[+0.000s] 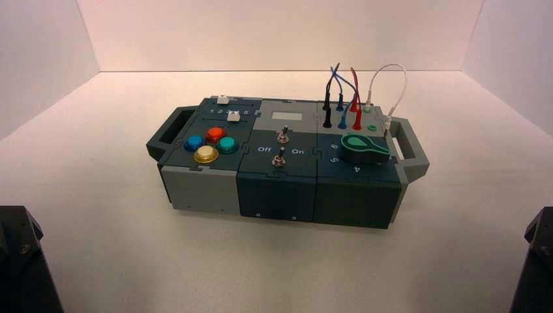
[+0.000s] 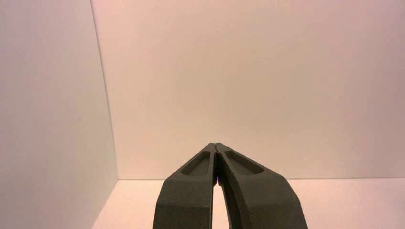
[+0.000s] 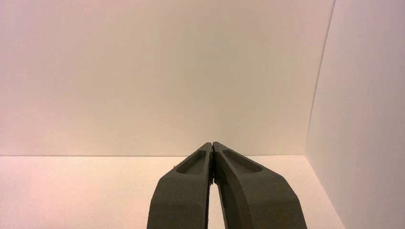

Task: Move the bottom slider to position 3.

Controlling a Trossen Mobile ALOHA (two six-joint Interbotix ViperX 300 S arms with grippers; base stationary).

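Black fingers meet at the tips on the left gripper (image 2: 215, 144) and the right gripper (image 3: 212, 144) — both pressed together, holding nothing, parked at the near left and near right, well apart from the box (image 1: 280, 169). On its far left section sits the bottom slider (image 1: 233, 117) — a white knob nearer than the other white slider (image 1: 223, 100), behind the coloured buttons (image 1: 216, 135).

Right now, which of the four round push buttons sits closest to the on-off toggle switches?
The teal button, on the box's left part. It alone is green-blue; the red, blue and yellow ones lie farther from the switches.
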